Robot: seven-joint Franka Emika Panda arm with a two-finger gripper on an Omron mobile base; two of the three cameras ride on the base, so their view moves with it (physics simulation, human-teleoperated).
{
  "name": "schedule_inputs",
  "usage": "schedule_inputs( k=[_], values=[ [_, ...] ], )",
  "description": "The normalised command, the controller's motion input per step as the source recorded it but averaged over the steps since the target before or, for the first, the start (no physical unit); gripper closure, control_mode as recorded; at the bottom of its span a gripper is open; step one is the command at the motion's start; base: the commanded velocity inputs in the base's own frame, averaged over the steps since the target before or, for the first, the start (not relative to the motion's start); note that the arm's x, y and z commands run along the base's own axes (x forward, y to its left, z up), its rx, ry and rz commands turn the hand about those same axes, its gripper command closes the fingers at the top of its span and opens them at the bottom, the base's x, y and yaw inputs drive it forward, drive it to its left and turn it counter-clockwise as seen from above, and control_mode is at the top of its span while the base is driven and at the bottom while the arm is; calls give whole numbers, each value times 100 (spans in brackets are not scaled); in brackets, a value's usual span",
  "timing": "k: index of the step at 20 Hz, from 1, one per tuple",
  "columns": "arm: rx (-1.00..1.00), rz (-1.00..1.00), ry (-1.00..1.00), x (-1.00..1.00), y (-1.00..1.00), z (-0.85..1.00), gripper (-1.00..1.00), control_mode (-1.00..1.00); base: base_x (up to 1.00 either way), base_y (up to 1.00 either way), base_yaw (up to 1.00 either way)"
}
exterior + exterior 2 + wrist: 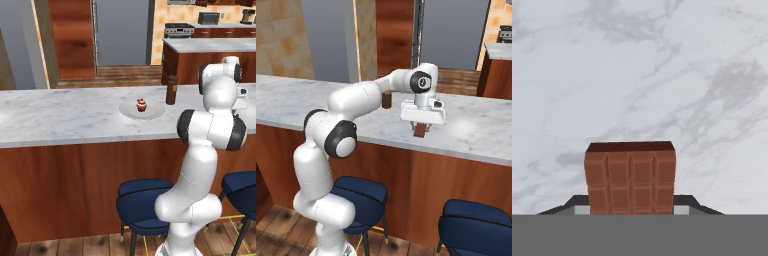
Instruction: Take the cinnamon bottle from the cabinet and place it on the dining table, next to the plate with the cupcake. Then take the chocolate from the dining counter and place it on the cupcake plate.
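One square-scored bar of chocolate is seen clamped between the closed fingers of the gripper in the hand view, with the veined marble of the dining counter beyond it. In the right base view the chocolate is shown held just above the marble. In the left base view the cupcake is seen on the plate, with the cinnamon bottle standing upright just beside the plate's right rim.
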Motion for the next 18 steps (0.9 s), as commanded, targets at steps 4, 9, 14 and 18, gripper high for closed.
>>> schedule_inputs(
  k=[4, 9, 14, 18],
  values=[
    [-2, -23, -4, 0, 68, 21, 100, -100, 0, 0, 0],
    [-2, -25, -7, -9, 66, 11, 100, -100, 0, 0, 0],
    [-4, -25, -9, -15, 62, 10, 100, -100, 0, 0, 0],
    [-8, -23, -6, -16, 59, 8, 100, -100, 0, 0, 0]
  ],
)
